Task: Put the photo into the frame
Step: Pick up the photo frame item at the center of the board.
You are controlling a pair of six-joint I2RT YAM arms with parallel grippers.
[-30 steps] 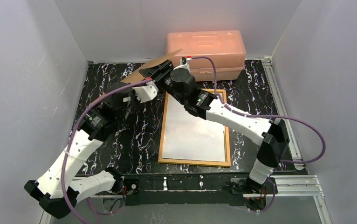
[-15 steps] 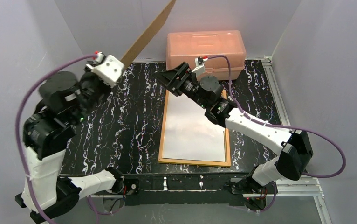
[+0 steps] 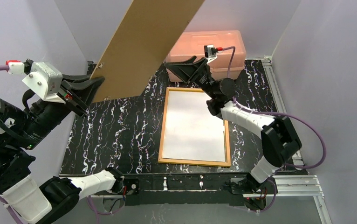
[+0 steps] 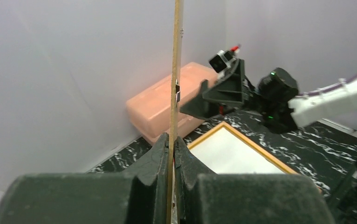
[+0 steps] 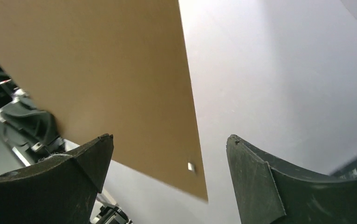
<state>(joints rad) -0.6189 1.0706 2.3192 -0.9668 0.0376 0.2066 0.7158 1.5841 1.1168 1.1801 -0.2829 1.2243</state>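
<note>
Frame-opening step: left gripper (image 3: 90,88) clamps the backing board (image 3: 144,42) aloft at ten o'clock; right gripper (image 3: 182,65) gapes empty at the frame (image 3: 163,126)'s twelve o'clock edge. Next, probably: right gripper takes hold of the board.

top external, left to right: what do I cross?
left gripper → brown backing board it grips → frame → right arm's elbow. Left out: right gripper and pink box, both overlapping the frame's span.
</note>
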